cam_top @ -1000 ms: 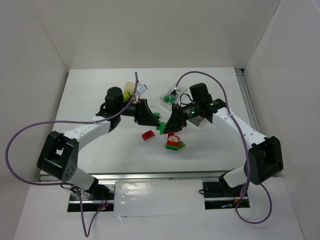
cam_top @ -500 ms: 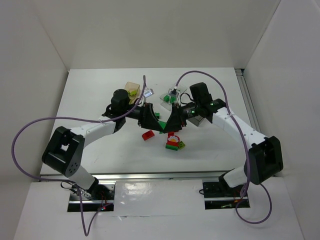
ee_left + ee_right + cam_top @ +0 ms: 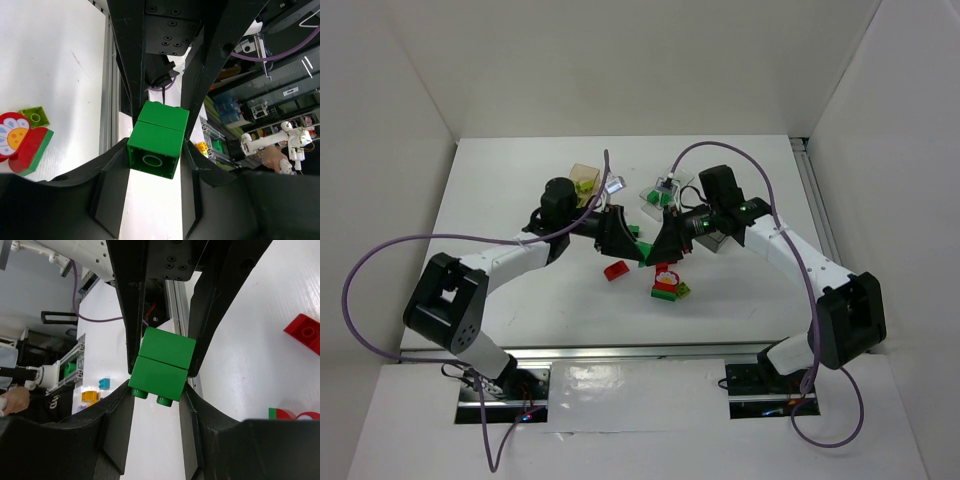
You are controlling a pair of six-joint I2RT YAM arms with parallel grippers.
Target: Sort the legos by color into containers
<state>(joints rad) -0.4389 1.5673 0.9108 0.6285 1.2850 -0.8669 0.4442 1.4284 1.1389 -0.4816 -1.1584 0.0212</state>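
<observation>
While my arms meet over the middle of the counter [image 3: 510, 185], two stacked green bricks [image 3: 162, 365] hang between them. My left gripper [image 3: 156, 150] pinches one brick and my right gripper [image 3: 157, 387] pinches the other. A red brick [image 3: 615, 269] lies at 7 o'clock from the stack, the amber tub [image 3: 583, 176] at 11 and the clear tub [image 3: 648, 205] at 1.

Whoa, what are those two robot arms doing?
Both arms are holding the same thing. The left arm and the right arm each have their jaws pinched on one end of two stuck-together green bricks. A red brick lies on the table nearby, not yet sorted.
</observation>
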